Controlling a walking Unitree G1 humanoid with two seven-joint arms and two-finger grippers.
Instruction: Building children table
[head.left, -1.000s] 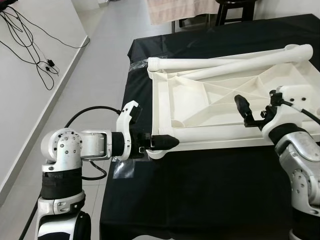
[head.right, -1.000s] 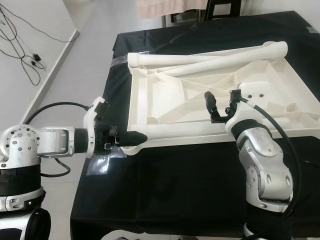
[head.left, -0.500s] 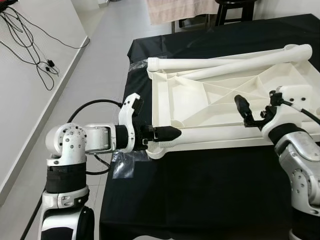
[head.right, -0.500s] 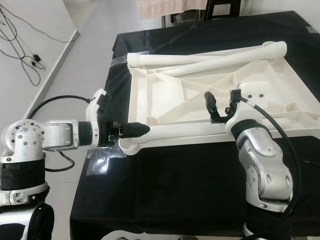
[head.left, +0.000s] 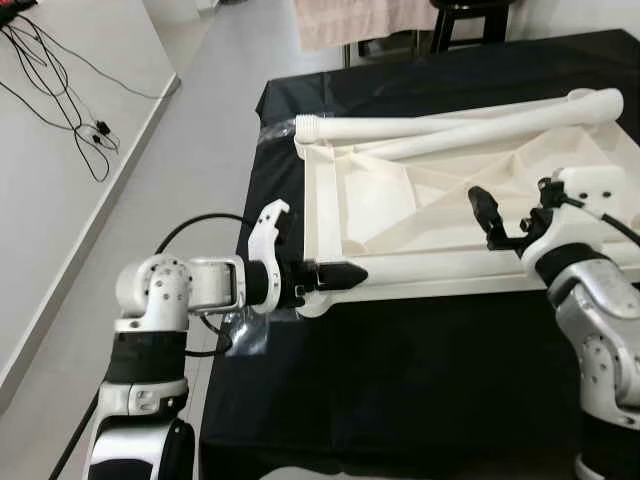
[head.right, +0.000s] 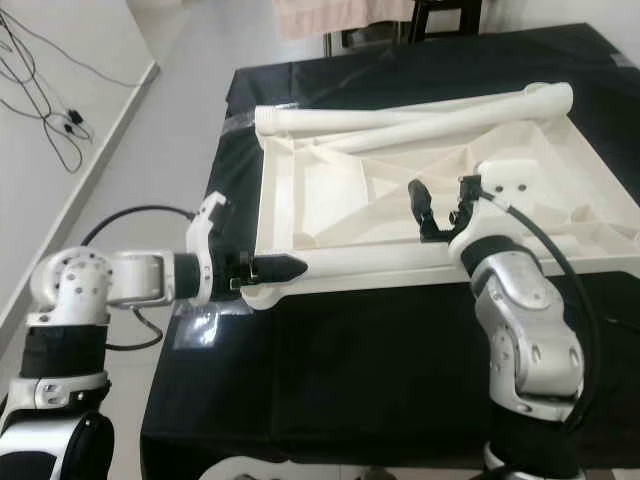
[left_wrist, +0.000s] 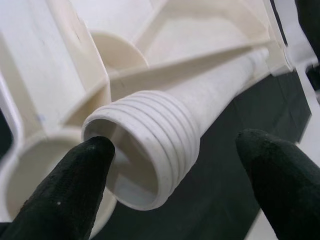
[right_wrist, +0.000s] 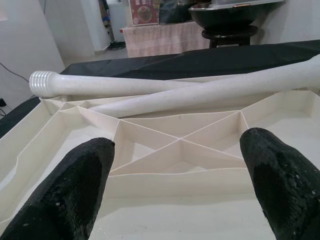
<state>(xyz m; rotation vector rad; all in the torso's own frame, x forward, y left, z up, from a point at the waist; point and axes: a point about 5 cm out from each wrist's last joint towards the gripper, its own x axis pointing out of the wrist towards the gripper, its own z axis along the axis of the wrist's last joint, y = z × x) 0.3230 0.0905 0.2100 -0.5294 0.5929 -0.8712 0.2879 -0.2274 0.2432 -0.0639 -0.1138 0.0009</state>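
Moved inward along the black-covered table's (head.left: 420, 380) near-left edge, the left gripper (left_wrist: 172, 185) now sits with its fingers spread wide around the threaded end of a white leg (left_wrist: 165, 145), gripping nothing. Farther back, the right gripper (head.left: 490, 222) hovers open and empty over the upside-down white tabletop (head.left: 400, 205). Two more legs (head.left: 440, 128) lie along its far edge.

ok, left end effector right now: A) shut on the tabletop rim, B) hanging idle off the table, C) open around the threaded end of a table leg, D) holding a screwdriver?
C: the left end effector has a finger on each side of the ribbed threaded end of the table leg, with a gap still visible on one side.
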